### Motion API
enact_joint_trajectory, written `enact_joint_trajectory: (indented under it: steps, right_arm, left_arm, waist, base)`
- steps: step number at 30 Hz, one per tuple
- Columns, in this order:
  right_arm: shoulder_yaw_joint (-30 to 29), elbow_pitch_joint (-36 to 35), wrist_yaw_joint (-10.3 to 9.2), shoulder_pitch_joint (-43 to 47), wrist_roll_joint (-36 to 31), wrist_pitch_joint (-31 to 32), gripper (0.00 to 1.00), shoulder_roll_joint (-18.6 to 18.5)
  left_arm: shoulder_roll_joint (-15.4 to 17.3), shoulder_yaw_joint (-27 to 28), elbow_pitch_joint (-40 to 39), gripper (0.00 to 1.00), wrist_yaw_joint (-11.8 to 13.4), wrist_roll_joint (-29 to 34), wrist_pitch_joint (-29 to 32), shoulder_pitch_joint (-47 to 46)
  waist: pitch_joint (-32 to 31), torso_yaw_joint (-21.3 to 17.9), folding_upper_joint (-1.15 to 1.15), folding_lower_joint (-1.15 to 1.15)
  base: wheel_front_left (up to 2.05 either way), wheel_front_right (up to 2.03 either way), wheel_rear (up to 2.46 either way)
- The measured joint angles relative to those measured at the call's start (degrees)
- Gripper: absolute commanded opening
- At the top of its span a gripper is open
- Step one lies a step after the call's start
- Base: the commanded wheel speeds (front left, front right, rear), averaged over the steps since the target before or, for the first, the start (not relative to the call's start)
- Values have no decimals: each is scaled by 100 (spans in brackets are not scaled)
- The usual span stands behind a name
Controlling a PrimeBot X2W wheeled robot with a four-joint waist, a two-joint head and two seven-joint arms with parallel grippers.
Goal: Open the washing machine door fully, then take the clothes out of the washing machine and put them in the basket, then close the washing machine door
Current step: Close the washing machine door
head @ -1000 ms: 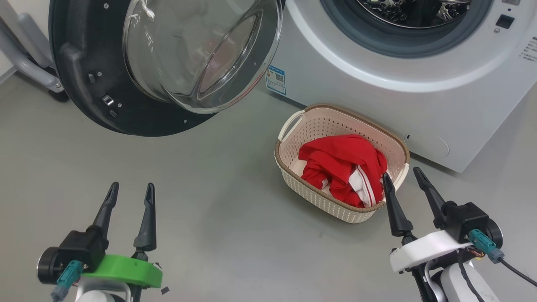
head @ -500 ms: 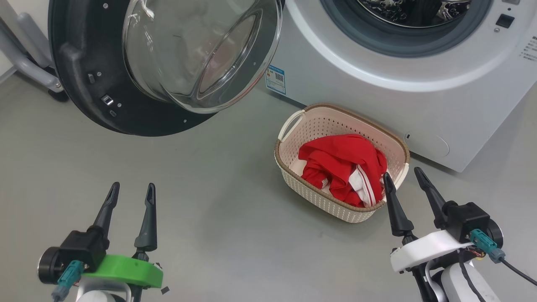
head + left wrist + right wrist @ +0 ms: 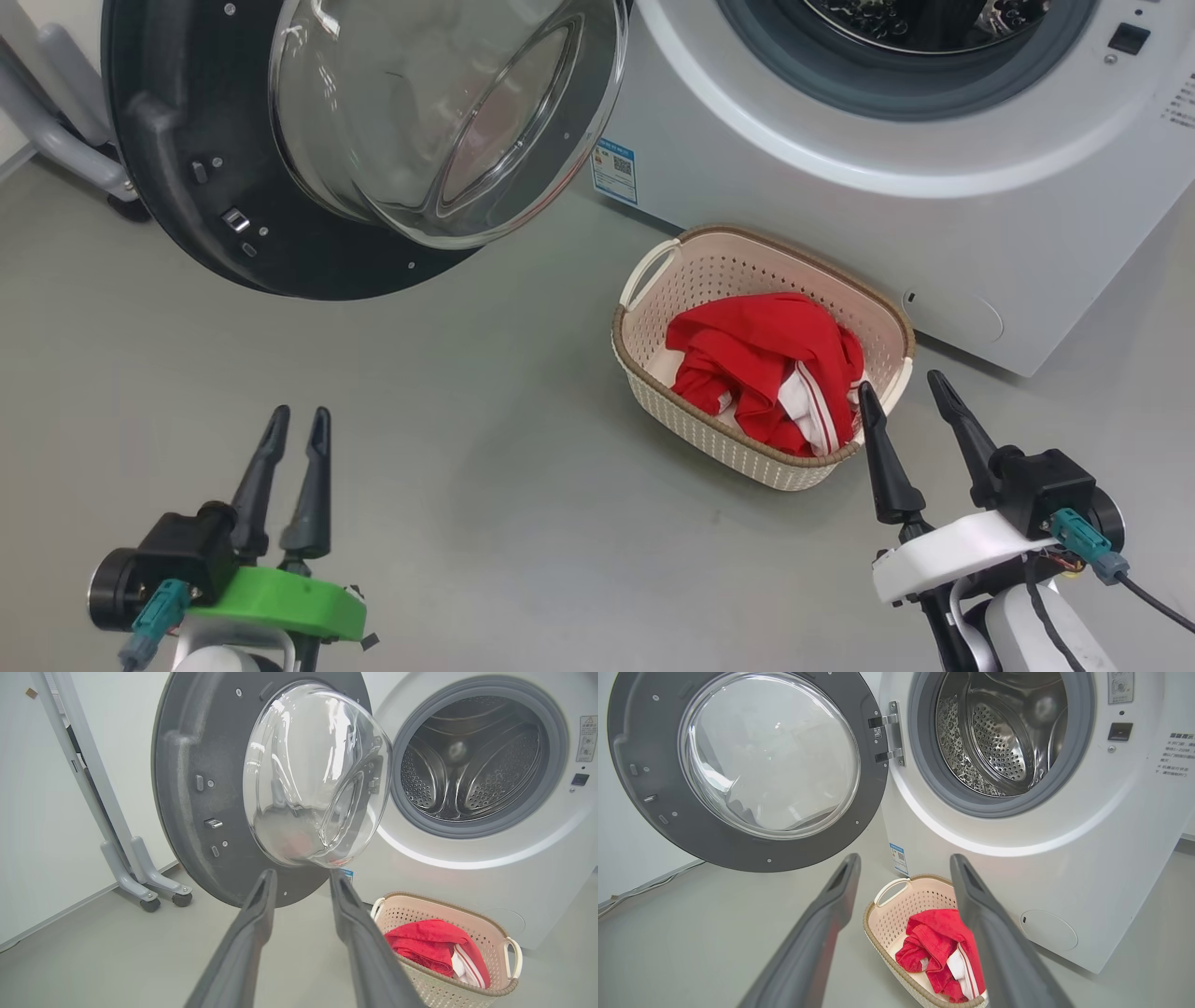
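Observation:
The washing machine door (image 3: 187,187) hangs swung open at the upper left, its glass bowl bulging toward me. The white washing machine (image 3: 840,224) shows its steel drum (image 3: 467,765) bare inside. On the floor before it, the basket (image 3: 709,439) holds the red clothes (image 3: 756,364) with white striped trim. My left gripper (image 3: 300,413) hovers low left over the floor, open with a narrow gap, its fingers aimed at the door (image 3: 187,788). Open beside the basket's right end, my right gripper (image 3: 901,383) frames the basket (image 3: 887,914) and clothes (image 3: 934,938).
A grey stand on casters (image 3: 140,882) stands left of the door by the white wall. A blue sticker (image 3: 614,173) marks the machine's lower left corner. Grey floor (image 3: 467,467) stretches between my left gripper and the basket.
The left gripper's fingers have drawn closer together. The head view has shifted slightly. The right gripper, the basket and the door stay as they were.

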Motion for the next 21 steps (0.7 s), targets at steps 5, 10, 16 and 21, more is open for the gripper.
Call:
enact_joint_trajectory:
  steps: [5, 10, 16, 21]
  right_arm:
    - [69, -29, 0, -4, -3, 0, 100, 3]
    - [105, -64, 0, -65, -37, 0, 100, -7]
    - [132, -132, 0, -106, -110, 11, 100, -114]
    - [211, -247, 0, -358, -224, 113, 100, -160]
  left_arm:
    - [-1, 42, -121, 0, 0, -1, 0, 0]
    - [-13, 283, -301, 0, 0, 1, 0, -21]
    - [134, 624, -617, 0, -2, 16, -1, -262]
    - [604, 1327, -1081, 0, -2, -24, -13, -797]
  waist:
    - [90, -18, 0, 0]
    - [238, -62, 0, 0]
    - [474, -128, 0, 0]
    - [699, -224, 0, 0]
  base:
    - [0, 0, 0]
    - [0, 0, 0]
    - [0, 0, 0]
    - [0, 0, 0]
